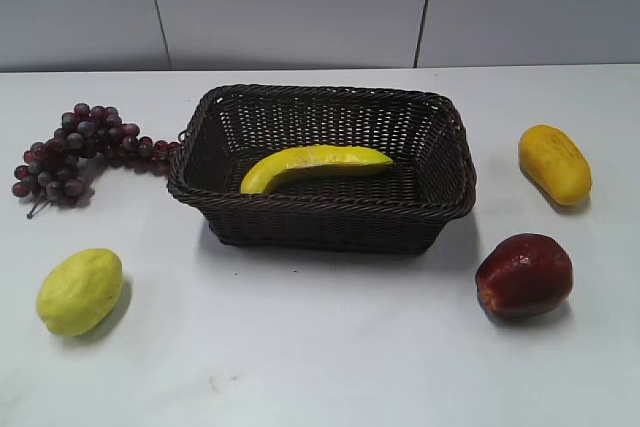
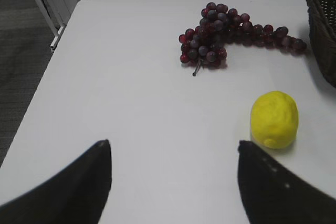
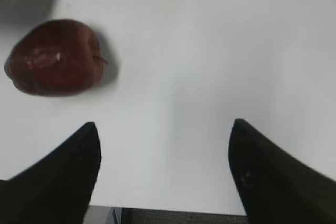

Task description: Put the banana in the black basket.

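The banana point(image 1: 312, 166), long, curved and glossy yellow, lies inside the black basket point(image 1: 205, 112) at the middle of the table, along its floor. A corner of the basket also shows at the right edge of the left wrist view point(image 2: 323, 19). Neither gripper shows in the exterior view. My left gripper point(image 2: 174, 144) is open and empty over bare table near the table's left front. My right gripper point(image 3: 164, 125) is open and empty over bare table at the front edge.
Dark red grapes point(image 1: 80, 147) point(image 2: 231, 38) lie left of the basket. A yellow-green lemon point(image 1: 80, 290) point(image 2: 274, 118) sits front left. A stubby yellow-orange fruit point(image 1: 555, 163) lies at the right, a dark red apple point(image 1: 524, 275) point(image 3: 52, 57) front right.
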Robot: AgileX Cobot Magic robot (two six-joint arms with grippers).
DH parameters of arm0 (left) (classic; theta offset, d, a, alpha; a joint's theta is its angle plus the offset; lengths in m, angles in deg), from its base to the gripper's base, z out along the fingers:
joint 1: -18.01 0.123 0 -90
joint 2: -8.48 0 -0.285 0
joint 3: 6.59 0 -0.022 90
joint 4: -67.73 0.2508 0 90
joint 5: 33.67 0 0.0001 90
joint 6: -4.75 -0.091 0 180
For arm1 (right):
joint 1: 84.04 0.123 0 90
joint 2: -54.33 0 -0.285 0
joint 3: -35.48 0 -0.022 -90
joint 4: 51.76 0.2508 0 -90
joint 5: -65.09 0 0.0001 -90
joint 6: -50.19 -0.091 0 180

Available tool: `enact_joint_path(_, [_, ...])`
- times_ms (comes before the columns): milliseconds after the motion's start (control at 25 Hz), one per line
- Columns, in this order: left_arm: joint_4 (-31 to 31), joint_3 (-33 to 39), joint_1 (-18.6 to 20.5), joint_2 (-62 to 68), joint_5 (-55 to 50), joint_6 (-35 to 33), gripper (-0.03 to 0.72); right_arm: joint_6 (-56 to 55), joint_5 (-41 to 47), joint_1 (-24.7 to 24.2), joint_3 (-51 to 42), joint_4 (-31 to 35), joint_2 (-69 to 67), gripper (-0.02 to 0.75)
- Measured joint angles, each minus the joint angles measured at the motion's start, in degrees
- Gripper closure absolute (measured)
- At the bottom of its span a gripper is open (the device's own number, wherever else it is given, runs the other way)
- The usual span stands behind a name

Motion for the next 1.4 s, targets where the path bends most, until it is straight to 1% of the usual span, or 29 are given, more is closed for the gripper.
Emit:
enact_joint_path(200, [0.0, 0.0, 0.0, 0.0, 0.0, 0.0, 0.133, -0.7, -1.8, 0.0, -12.1, 0.1, 11.2, 0.163])
enact_joint_path(400, [0.0, 0.0, 0.0, 0.0, 0.0, 0.0, 0.133, -0.9, -1.2, 0.0, -18.0, -0.2, 23.8, 0.163])
enact_joint_path(680, [0.0, 0.0, 0.0, 0.0, 0.0, 0.0, 0.133, -1.7, 3.4, 0.0, -20.1, -1.2, 39.5, 0.163])
enact_joint_path(960, [0.0, 0.0, 0.0, 0.0, 0.0, 0.0, 0.133, -2.3, 3.9, 0.0, -20.4, -1.3, 51.5, 0.164])
enact_joint_path(1400, [0.0, 0.0, 0.0, 0.0, 0.0, 0.0, 0.133, -2.4, 4.0, 0.0, -20.4, -1.3, 65.1, 0.164])
